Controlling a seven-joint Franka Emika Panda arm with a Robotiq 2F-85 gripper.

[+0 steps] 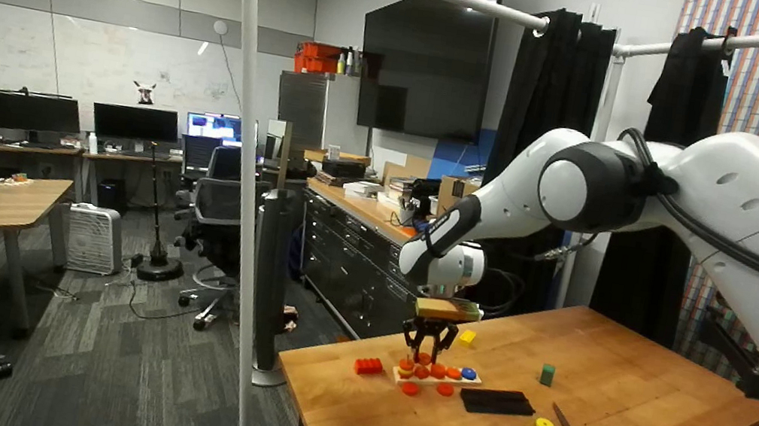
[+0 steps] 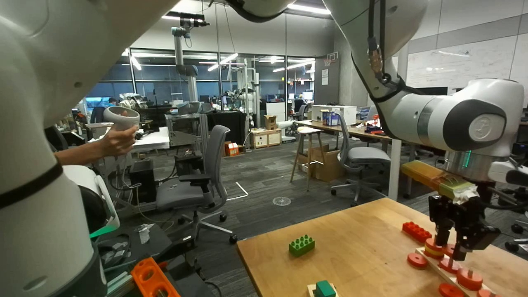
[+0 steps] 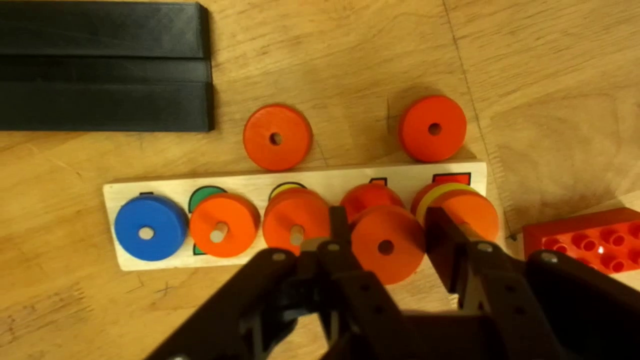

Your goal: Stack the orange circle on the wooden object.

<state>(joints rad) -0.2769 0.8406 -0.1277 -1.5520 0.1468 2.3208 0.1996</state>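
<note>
1. Gripper [image 1: 425,360]: low over the board [image 3: 325,182], right of centre in an exterior view; its fingers [image 3: 442,250] are clamped on the disc [image 3: 390,262], one at either side.

2. Disc: the orange piece I take for the task's circle; lower centre of the wrist view, held above the board, apparently not yet threaded.

3. Peg [image 2: 451,262]: my likely target, lower right of an exterior view, standing in a red disc [image 3: 367,197]; in the wrist view the held disc hides it.

4. Alignment: no pale peg tip shows in the dark hole [image 3: 385,247], so I should not trust the wrist view alone. I would centre by small nudges, checking both exterior views.

5. Descent: I should lower straight and slowly, disc level. If it tips or slides between the fingers, it is probably riding on the peg tip; I would lift and recentre.

6. Release: the stack [image 3: 470,212], right in the wrist view, and the neighbour disc [image 3: 292,217], just left of centre, appear close. I would part the fingers only slightly, then rise straight.
</note>
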